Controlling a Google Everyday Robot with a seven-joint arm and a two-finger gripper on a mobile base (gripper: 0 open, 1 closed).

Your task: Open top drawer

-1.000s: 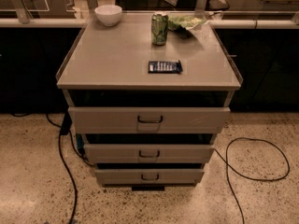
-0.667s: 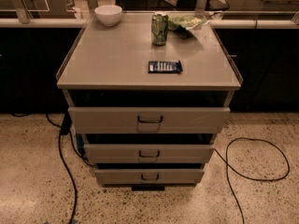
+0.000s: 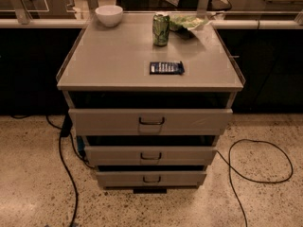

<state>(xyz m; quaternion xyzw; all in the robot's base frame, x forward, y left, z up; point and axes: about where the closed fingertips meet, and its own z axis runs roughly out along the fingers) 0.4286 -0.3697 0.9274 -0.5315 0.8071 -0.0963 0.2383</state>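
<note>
The top drawer (image 3: 109, 121) is the widest of three grey-beige drawers in a cabinet in the middle of the camera view. Its flat front has a small dark loop handle (image 3: 151, 121) at the centre. Below it sit the middle drawer (image 3: 113, 155) and the bottom drawer (image 3: 118, 178), both narrower. A dark gap shows above each drawer front. The gripper is not in view.
On the cabinet top (image 3: 113, 56) lie a white bowl (image 3: 109, 15), a green can (image 3: 161, 29), a green bag (image 3: 188, 21) and a blue packet (image 3: 166, 67). Black cables (image 3: 265, 174) lie on the speckled floor at right and left (image 3: 64, 160).
</note>
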